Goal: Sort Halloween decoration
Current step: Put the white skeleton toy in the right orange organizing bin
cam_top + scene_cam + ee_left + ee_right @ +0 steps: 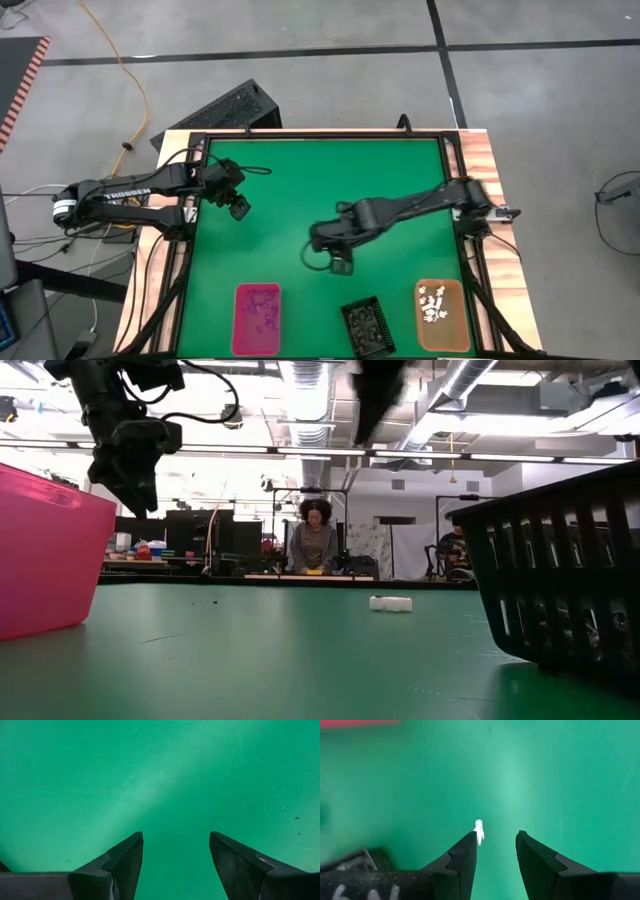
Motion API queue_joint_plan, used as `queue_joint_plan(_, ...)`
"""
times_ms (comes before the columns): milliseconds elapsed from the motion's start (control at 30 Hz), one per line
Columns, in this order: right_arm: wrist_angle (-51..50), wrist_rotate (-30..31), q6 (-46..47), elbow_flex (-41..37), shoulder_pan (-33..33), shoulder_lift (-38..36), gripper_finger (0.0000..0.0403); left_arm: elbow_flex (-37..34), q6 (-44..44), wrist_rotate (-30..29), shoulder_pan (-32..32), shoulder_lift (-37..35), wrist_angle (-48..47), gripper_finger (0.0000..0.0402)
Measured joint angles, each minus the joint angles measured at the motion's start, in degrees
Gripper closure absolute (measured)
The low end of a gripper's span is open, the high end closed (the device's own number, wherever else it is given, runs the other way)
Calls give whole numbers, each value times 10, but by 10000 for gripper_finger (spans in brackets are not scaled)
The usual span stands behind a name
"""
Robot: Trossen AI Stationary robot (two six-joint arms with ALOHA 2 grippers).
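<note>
Jaws parted on both grippers, right [496,836] hovering mid-mat above one white trinket [479,826], left [176,840] idle far left; most trinkets already in pink [256,320], black [366,326], orange [441,316] trays.

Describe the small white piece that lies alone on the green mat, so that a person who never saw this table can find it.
Start from the green table mat and the three trays along one edge: pink, black, orange. The lone small white plastic trinket lies on bare mat farther in from that edge than the black slatted plastic tray, just at the right hand, whose fingers are open. The other white pieces sit inside the orange tray.
</note>
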Motion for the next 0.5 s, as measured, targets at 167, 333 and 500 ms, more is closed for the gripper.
queue_joint_plan(167, 153, 10, 41, -203, 9, -118, 239, 0, 9, -3, 0, 0, 3, 183)
queue_joint_plan(333, 326, 3, 59, -335, 14, -133, 239, 0, 10, -4, 0, 0, 7, 183)
queue_joint_plan(500, 366, -3, 61, -377, 13, -96, 239, 0, 8, -4, 0, 0, 11, 183)
